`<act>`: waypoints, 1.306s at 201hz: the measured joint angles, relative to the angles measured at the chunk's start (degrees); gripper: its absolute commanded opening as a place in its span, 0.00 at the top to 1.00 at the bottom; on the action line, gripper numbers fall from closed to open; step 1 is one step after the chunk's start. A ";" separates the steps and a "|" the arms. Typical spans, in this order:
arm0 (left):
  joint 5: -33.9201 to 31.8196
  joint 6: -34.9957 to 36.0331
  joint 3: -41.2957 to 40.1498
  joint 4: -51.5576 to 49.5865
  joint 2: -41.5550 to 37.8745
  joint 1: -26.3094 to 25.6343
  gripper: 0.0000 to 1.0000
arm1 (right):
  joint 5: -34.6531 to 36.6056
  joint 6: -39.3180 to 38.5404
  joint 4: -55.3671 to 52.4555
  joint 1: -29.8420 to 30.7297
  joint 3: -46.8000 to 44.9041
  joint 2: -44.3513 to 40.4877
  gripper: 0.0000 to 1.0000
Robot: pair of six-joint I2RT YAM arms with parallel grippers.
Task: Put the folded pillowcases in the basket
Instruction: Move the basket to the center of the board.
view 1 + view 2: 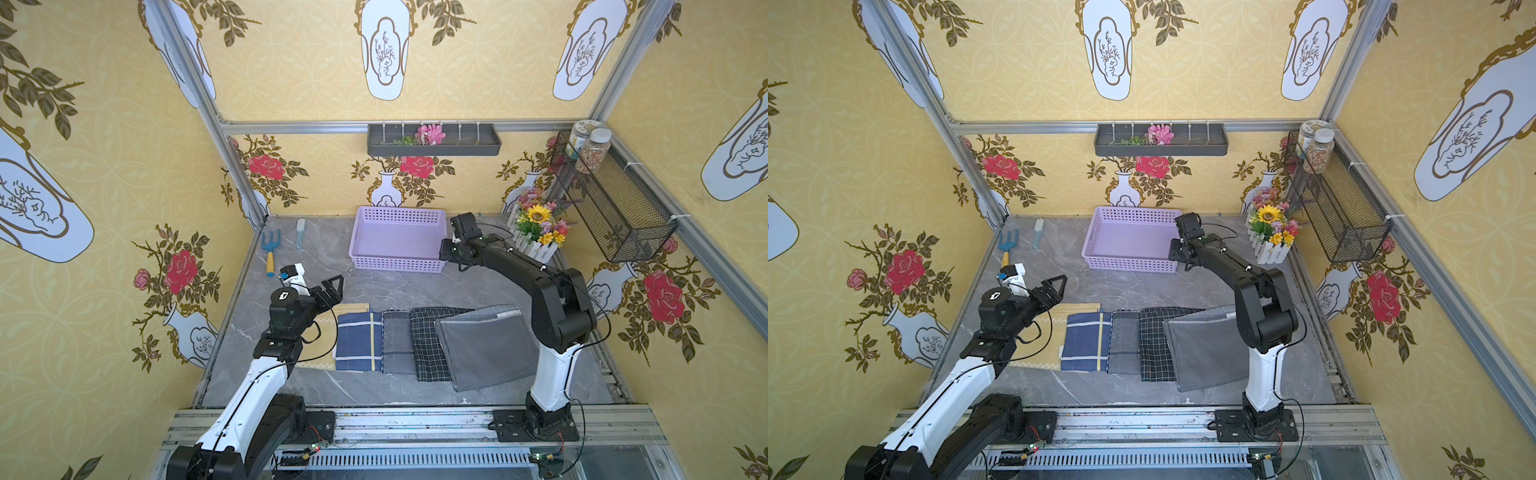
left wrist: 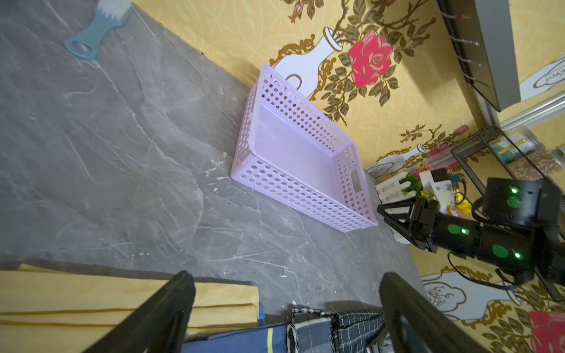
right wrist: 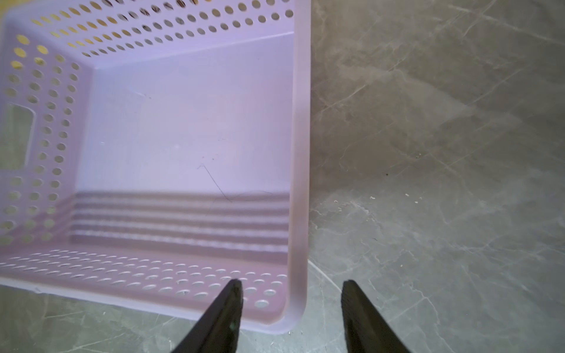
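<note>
The lilac basket [image 1: 399, 266] [image 1: 1129, 264] [image 2: 290, 189] stands empty at the back of the table. My right gripper [image 1: 444, 253] [image 1: 1173, 253] [image 2: 382, 211] [image 3: 292, 282] is at its near right corner. The jaws stand apart, one finger over the perforated wall, the other over the table, the corner rim [image 3: 301, 152] between them. Several folded pillowcases lie in a row at the front: yellow [image 2: 122, 293], blue plaid [image 1: 359, 340], grey [image 1: 397, 345], black check [image 1: 428, 349] and a larger grey one [image 1: 486, 349]. My left gripper [image 1: 334, 286] [image 1: 1057, 284] [image 2: 286, 276] hovers open above the row's left end, holding nothing.
A blue hand rake [image 1: 271, 249] and a pale blue brush [image 1: 300, 235] lie at the back left. A flower pot with a white fence [image 1: 538, 232] stands right of the basket. On the walls hang a black wire mesh basket [image 1: 611, 199] and a dark grey tray [image 1: 434, 139].
</note>
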 measured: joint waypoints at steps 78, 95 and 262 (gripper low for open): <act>-2.12 -2.08 0.11 0.42 2.47 -7.45 0.00 | 0.20 -0.70 -2.14 -0.83 3.06 4.31 0.81; -2.45 -2.10 0.28 0.44 2.67 -8.63 0.00 | -0.20 -0.68 -2.23 -1.16 3.06 4.37 0.84; -9.49 -5.57 3.21 1.33 8.76 -31.71 0.00 | -0.79 -0.66 -3.37 -1.36 -12.33 -9.60 0.88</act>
